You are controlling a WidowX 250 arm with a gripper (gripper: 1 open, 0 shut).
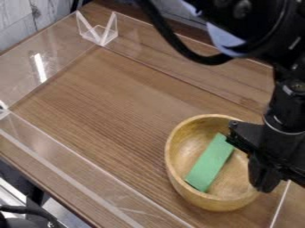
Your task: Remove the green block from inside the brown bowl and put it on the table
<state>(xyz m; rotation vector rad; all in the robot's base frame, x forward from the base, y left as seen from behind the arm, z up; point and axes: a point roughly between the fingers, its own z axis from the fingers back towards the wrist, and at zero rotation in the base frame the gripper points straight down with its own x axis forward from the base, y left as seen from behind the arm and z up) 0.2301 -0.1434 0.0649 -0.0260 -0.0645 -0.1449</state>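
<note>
Camera view: bright green rectangular block [211, 166] lies tilted inside round tan wooden bowl [186, 184], upper end by black gripper [261, 166]. Jaws closed; grasp on block not discernible. Block looks light, rigid, smooth: you grip across narrow sides. Wood-grain table [119, 98] bare.

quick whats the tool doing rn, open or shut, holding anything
tool: shut, at the brown bowl's right rim; whether it grips the block cannot be told.

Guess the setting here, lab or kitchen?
Likely a lab test bench: a wood-grain table fenced by clear acrylic walls, one robot arm over a brown bowl holding a green block.
</note>
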